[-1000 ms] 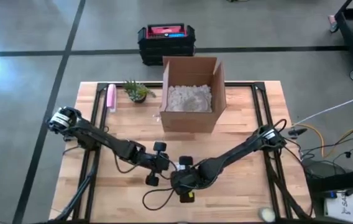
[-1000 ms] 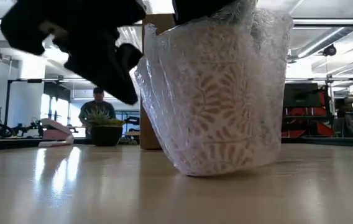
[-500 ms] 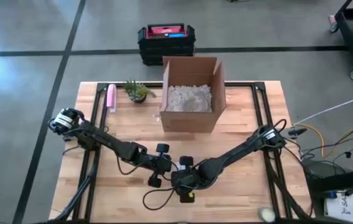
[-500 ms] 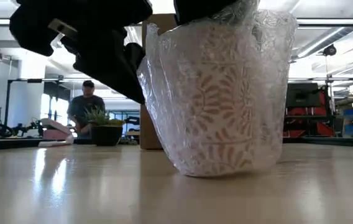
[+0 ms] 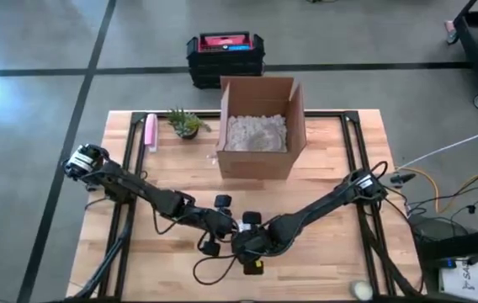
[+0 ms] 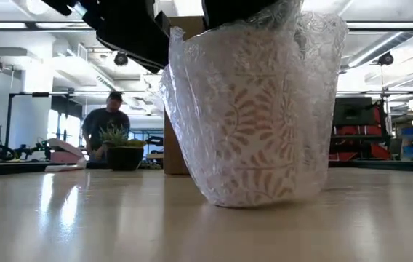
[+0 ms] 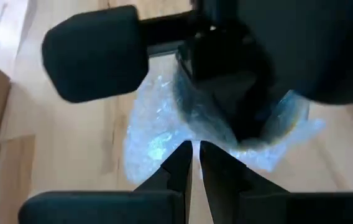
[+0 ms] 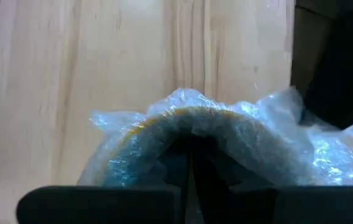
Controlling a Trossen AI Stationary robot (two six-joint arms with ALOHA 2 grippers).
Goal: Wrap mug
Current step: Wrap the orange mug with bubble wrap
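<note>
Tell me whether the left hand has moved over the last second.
Yes. In the low view the left hand has risen, now sitting almost out of view above the potted plant, and has closed in toward the wrapped mug.

Mug (image 6: 257,116) rim cut off at twelve o'clock in the low view, masked there by dark gripper parts. From above, mug buried under both wrists. Right gripper (image 8: 189,163) fingertips lost inside bubble wrap (image 8: 226,143). Distant person (image 6: 105,127) partly screened by potted plant (image 6: 123,149).
</note>
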